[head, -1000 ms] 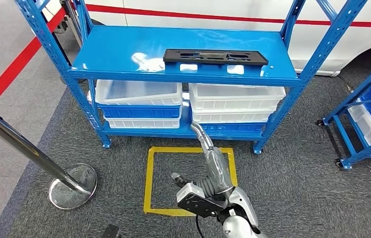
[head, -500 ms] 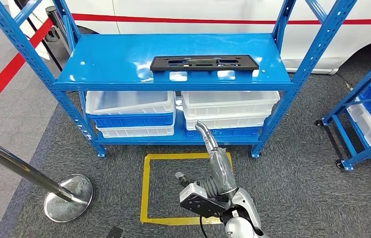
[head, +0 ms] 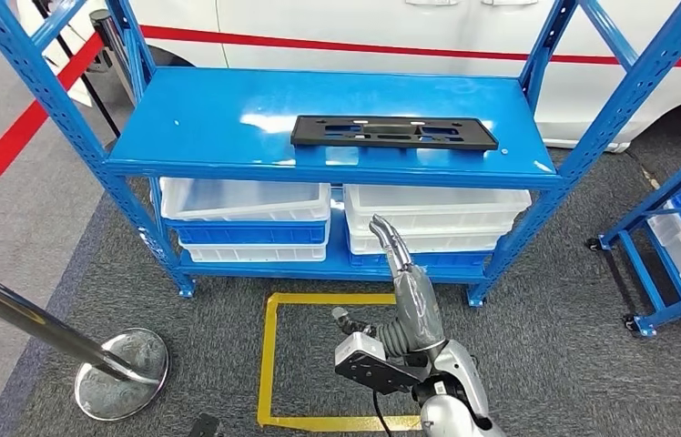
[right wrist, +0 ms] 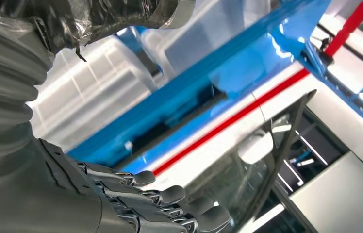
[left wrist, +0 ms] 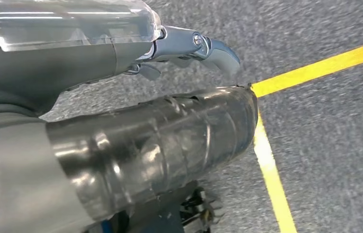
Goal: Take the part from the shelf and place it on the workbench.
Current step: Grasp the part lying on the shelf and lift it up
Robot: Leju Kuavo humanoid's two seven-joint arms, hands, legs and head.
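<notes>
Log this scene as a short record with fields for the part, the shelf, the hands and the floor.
part: flat black plastic plate with slots, lying on the top board, untouched
shelf: blue metal rack; white plastic bins beneath
right hand: raised before the bins, fingers apart, holding nothing
left hand: over grey carpet, holding nothing
floor: yellow tape square

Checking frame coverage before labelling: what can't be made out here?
- Black part: its cut-outs are too small to read in the head view; in the right wrist view the shelf edge hides most of it.
- Left hand: largely hidden by the arm cover in the left wrist view.
- White bins: contents hidden under the top shelf.
- Right hand: cut off by the picture's edge; holds nothing visible.
</notes>
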